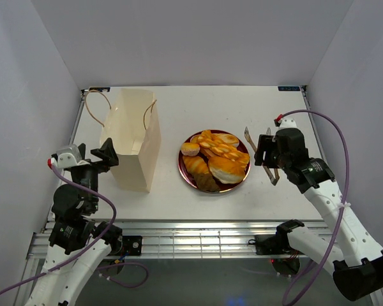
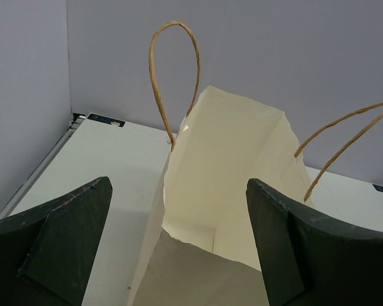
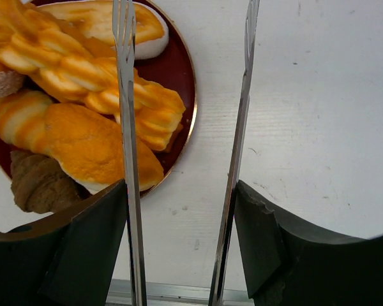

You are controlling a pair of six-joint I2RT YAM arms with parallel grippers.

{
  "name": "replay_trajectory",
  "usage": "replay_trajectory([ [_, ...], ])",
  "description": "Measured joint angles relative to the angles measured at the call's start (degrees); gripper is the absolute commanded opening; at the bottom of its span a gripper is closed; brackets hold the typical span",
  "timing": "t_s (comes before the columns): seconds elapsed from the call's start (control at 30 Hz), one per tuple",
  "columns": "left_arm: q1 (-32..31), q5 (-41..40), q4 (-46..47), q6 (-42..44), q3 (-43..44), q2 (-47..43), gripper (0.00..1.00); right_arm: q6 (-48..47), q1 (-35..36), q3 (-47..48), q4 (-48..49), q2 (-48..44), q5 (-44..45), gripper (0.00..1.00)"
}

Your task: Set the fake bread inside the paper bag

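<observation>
The fake bread point(image 1: 216, 159), several glossy orange and brown pastries, is piled on a dark red plate point(image 1: 181, 167) at the table's middle. It also shows in the right wrist view point(image 3: 83, 137). The cream paper bag point(image 1: 134, 137) stands upright and open to the left of the plate. My left gripper point(image 1: 108, 154) is open and empty just left of the bag, looking into the bag's mouth point(image 2: 223, 185). My right gripper point(image 1: 265, 150) is right of the plate, open with thin metal tongs point(image 3: 126, 127) between its fingers. The tongs are spread, and the left tine is over the plate's edge.
The dark red plate's rim point(image 3: 190, 95) has a gold edge. The bag's two brown cord handles point(image 2: 175, 70) stick up. Grey walls close in the table on three sides. The table's front rail point(image 1: 191, 239) runs between the arm bases.
</observation>
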Motion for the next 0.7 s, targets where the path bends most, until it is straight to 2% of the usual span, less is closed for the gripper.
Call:
replay_trajectory([
  [0.27, 0.0, -1.3, 0.2, 0.0, -0.1, 0.0, 0.98, -3.0, 4.8, 4.5, 0.6, 2.7, -7.7, 0.70],
  [0.7, 0.0, -2.9, 1.1, 0.2, -1.0, 0.0, 0.98, -3.3, 21.0, 7.4, 3.5, 8.8, -10.9, 0.68],
])
